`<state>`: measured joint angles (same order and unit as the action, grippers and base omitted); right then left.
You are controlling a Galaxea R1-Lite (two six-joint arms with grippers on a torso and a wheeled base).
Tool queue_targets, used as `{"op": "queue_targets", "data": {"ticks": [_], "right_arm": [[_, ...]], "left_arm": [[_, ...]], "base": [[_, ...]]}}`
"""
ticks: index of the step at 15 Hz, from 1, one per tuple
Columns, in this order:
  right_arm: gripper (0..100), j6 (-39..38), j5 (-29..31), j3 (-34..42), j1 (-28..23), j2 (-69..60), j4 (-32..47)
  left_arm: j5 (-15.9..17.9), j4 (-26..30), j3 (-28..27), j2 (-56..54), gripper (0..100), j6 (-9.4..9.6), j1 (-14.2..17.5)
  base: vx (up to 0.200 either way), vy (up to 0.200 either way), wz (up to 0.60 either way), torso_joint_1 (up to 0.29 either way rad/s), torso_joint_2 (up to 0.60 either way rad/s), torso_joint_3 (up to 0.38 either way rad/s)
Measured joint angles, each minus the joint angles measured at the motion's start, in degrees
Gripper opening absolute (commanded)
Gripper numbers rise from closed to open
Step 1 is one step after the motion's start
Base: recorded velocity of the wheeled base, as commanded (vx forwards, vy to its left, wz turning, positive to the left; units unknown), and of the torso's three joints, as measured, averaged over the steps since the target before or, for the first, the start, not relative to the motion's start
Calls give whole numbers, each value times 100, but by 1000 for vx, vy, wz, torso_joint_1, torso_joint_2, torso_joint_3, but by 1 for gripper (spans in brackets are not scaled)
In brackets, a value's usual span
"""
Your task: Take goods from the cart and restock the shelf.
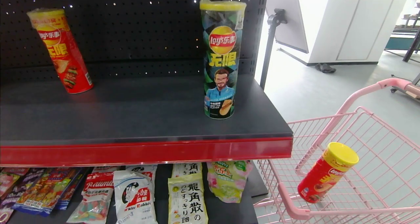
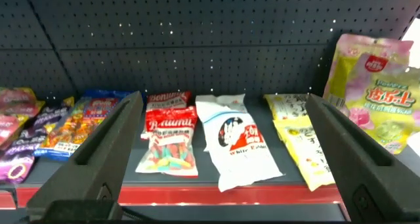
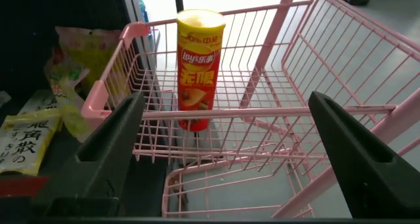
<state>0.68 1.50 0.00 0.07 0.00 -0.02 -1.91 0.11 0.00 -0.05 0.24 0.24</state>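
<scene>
A: Red chip can point(image 1: 326, 173)?
B: We see it standing in the pink cart point(image 1: 377, 125), rt of the shelf point(image 1: 131, 119) (black-green can point(image 1: 221, 58) & 2nd red can point(image 1: 60, 50) stand up there).
A: Claws?
B: Left gripper point(image 2: 224, 99), right gripper point(image 3: 226, 96): both spread wide, empty.

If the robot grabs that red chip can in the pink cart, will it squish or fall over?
Probably not squish: the red chip can looks like a stiff, straight-sided tube. It is tall and narrow on the wire floor of the pink cart, so a sideways nudge could tip it. Being round, it may then roll.
</scene>
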Motion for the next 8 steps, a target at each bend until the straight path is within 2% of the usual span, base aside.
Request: {"op": "queue_targets", "data": {"ticks": [3,8], "right_arm": [[100,-4,0,0,0,0,0],[100,2,-5,0,0,0,0]], "left_arm": [[0,-1,0,0,100,2,-2],[0,-4,0,0,100,0,-2]], "base": [[0,0,0,-37,111,74],[0,0,0,0,0,0]]}}
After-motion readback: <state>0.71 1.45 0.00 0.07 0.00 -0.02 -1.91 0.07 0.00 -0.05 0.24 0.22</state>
